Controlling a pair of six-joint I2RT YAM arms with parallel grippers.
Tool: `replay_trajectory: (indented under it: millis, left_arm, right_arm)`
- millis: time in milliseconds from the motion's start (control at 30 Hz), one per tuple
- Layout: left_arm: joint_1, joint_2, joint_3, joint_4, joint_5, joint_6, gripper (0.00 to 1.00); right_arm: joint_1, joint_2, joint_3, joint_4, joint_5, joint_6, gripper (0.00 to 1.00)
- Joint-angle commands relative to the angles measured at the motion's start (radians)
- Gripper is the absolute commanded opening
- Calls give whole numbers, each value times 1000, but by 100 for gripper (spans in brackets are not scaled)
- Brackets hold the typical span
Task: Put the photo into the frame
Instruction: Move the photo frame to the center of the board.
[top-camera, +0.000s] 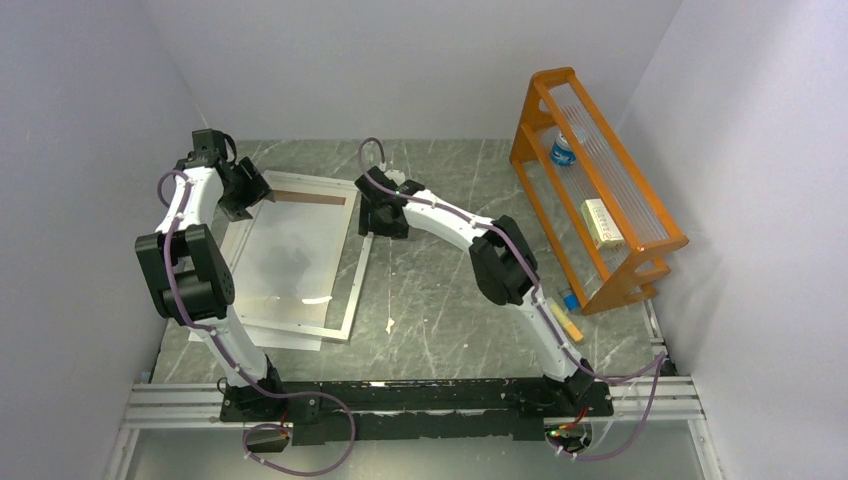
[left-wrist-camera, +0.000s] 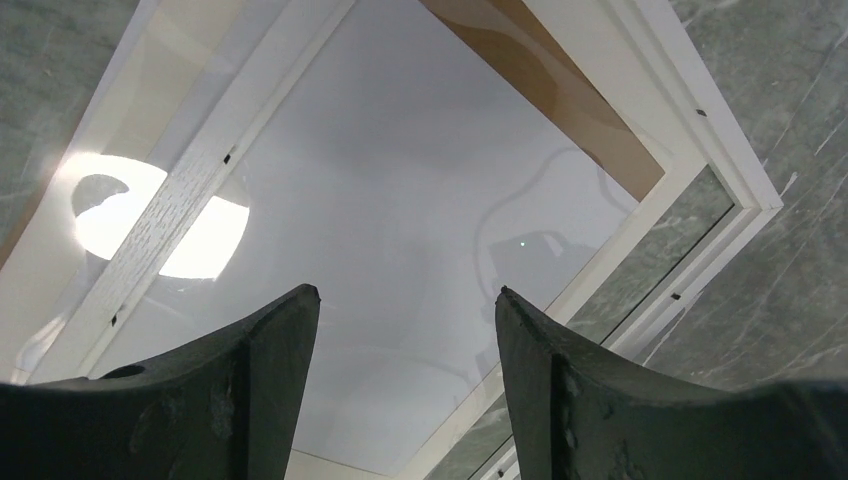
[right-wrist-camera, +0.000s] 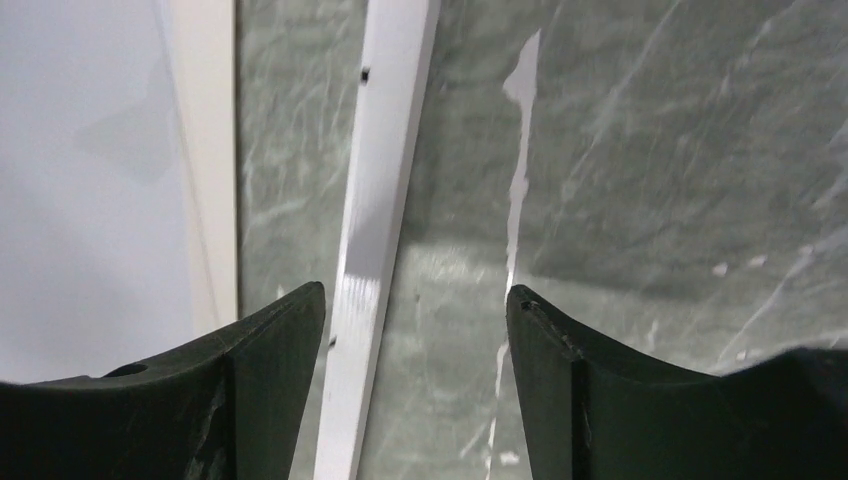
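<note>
Both pairs of jaws stood apart and empty. The left gripper (left-wrist-camera: 405, 295) hung above a pale glossy sheet, taken to be the photo (left-wrist-camera: 400, 150) white side up, lying inside the frame (left-wrist-camera: 720, 150). The right gripper (right-wrist-camera: 415, 290) hung over the frame's right rail, just beside the sheet. The frame's long axis ran away from the arm bases. A brown strip (left-wrist-camera: 560, 90) lay bare at its far end, so the left arm was judged the nearer.

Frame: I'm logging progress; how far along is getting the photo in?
Done: what looks like the photo, white side up, lies inside the frame. In hand: nothing; left pincer and right pincer hover open. Left: squaring it, since bare table shows along one rail and a brown strip at the far end.
</note>
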Motion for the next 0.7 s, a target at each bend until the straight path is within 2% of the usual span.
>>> replay_trajectory:
  millis: [0,200,433,500,533,667]
  left_arm:
    - [14,-39,-15,46,62,-22,70]
    - [24,-46,-33,49,56,-22,69]
    - [37,-54,-34,51,51,-29,69]
    - [39,-54,-37,54,51,-28,69]
    - [41,-55,-38,53,52,-27,69]
    - [47,-57,-40,50,44,-16,69]
  right_arm:
    - [10,93,179,-128,137,-21,70]
    - [42,162,257,-163,242,-86,70]
    - [47,214,287,-195,232,-116,69]
    - [47,206,266,-183,210,-120,62]
    - [46,200,261,-182,200,-121,56]
    - [36,144,208,-175,171,-110,23]
